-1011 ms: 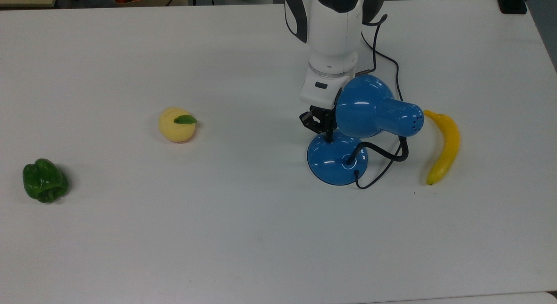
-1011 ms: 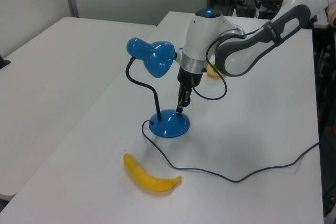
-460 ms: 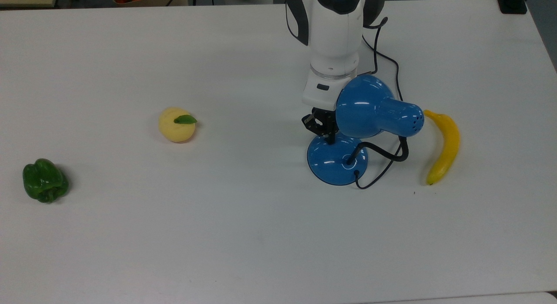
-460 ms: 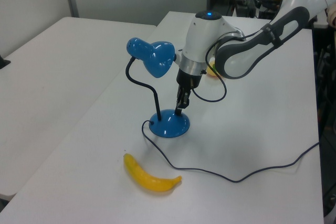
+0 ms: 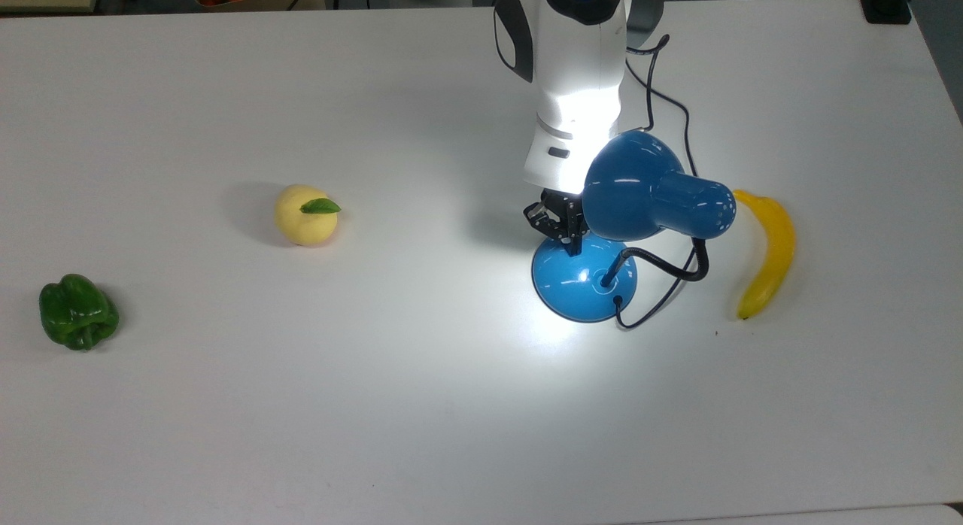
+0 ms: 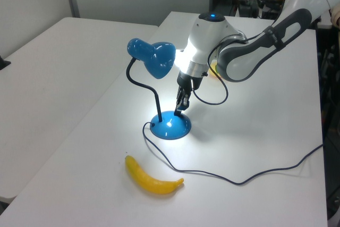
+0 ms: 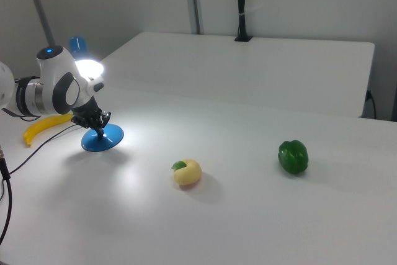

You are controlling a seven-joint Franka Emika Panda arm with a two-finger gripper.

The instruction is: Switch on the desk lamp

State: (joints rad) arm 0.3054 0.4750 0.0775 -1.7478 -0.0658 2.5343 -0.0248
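Note:
The desk lamp stands on the white table and is lit, throwing a bright pool of light around its round blue base. Its glossy blue shade hangs over the base on a black bendy neck. My gripper points down with its fingers together, the tips touching the top of the base at the edge nearest the arm. The left view shows the gripper on the base below the shade. In the right view the gripper meets the base.
A banana lies just to the top view's right of the lamp. A yellow fruit with a green leaf and a green pepper lie far to the top view's left. The lamp's black cord trails across the table.
The lamp has come on; light now floods the table and the arm's wrist. My gripper has pressed down a little onto the base, and the shade has shifted slightly.

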